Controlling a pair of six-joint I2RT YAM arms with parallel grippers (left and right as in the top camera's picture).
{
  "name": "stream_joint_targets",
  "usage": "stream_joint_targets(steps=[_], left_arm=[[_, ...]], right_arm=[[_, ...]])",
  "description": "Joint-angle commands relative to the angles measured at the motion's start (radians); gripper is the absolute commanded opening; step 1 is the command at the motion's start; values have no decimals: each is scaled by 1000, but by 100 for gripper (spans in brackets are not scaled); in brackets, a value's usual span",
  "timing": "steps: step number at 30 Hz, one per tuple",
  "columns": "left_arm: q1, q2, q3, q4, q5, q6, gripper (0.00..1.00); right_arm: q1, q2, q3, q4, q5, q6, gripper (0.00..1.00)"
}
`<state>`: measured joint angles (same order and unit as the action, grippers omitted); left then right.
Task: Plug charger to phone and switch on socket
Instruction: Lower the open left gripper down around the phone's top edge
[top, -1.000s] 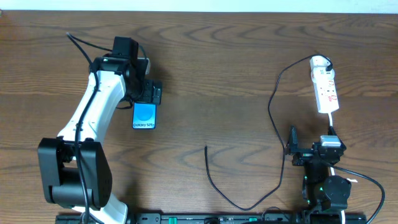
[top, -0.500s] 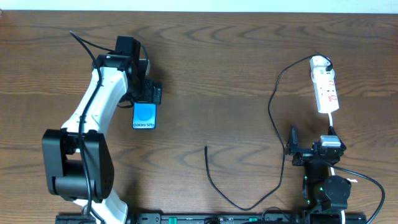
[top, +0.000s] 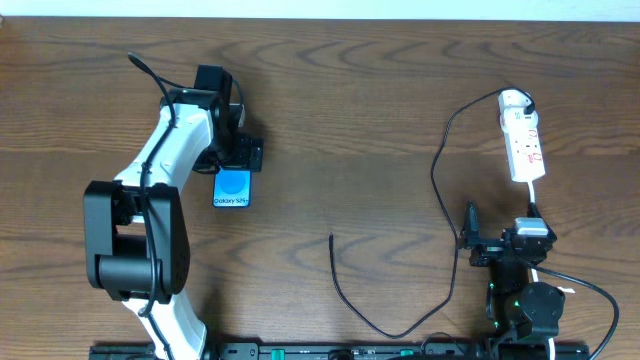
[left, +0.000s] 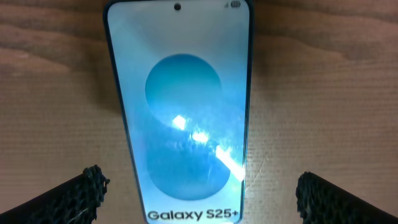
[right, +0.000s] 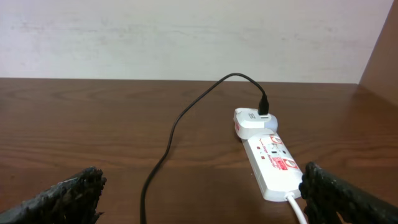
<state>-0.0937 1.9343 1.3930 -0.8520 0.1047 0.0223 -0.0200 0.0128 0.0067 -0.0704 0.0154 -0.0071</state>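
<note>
Both grippers gape wide, holding nothing. The left gripper (left: 202, 190) hovers over the phone (top: 232, 187), seemingly readying to steady it. The charger (top: 345, 290) lies out in the middle, well apart from the phone; next the right gripper (right: 202, 186) must fetch its tip. The socket (top: 523, 140) sits beyond it

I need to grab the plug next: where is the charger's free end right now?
Overhead, the charger's free end lies mid-table, between the phone on the left and the right gripper, touching neither.
</note>
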Motion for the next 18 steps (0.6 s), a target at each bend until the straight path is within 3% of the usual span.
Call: stream_joint_targets(steps=[1, 18], left_arm=[[2, 18, 21, 15, -20, -8, 100], [2, 23, 20, 46, -36, -24, 100]], right_arm=[[18, -6, -1, -4, 5, 14, 99], [18, -6, -1, -4, 5, 14, 99]])
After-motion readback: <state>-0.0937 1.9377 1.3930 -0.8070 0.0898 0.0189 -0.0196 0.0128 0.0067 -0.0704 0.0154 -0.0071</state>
